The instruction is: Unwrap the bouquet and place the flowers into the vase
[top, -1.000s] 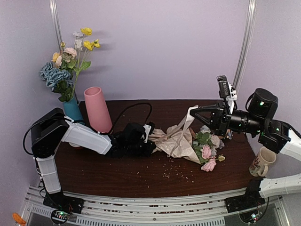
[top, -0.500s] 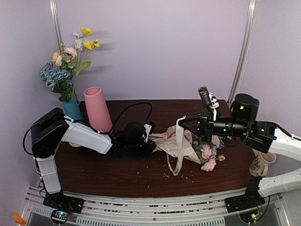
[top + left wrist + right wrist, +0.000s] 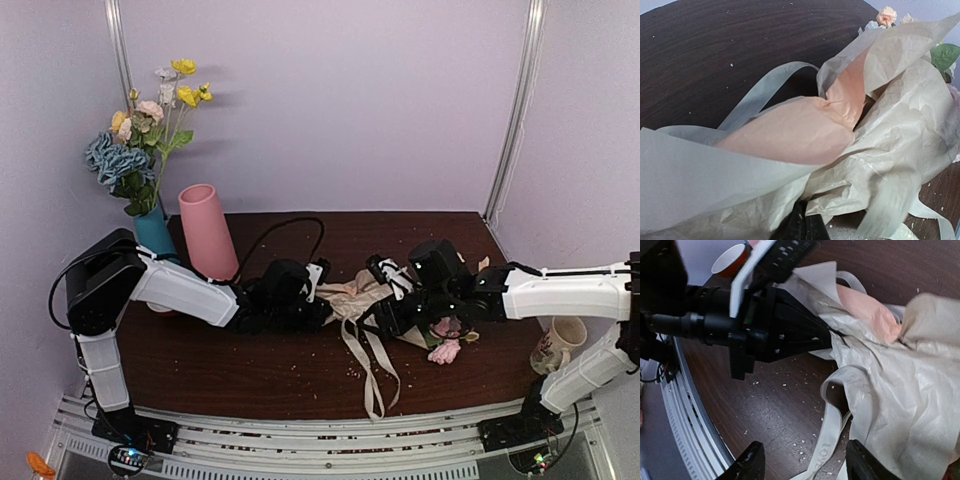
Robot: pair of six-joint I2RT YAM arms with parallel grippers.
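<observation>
Reaching in low from both sides, forearms near flat over table. Pinching bouquet paper tight with left gripper. Holding right gripper spread over ribbon, nothing gripped. Counting 1 bouquet mid-table, flowers at right end; 1 pink vase upright back-left, well apart; 1 teal vase; 1 mug.

Left arm and right arm: white link shells, black rounded joint housings; right gripper black-fingered; black cable loops off left wrist.
</observation>
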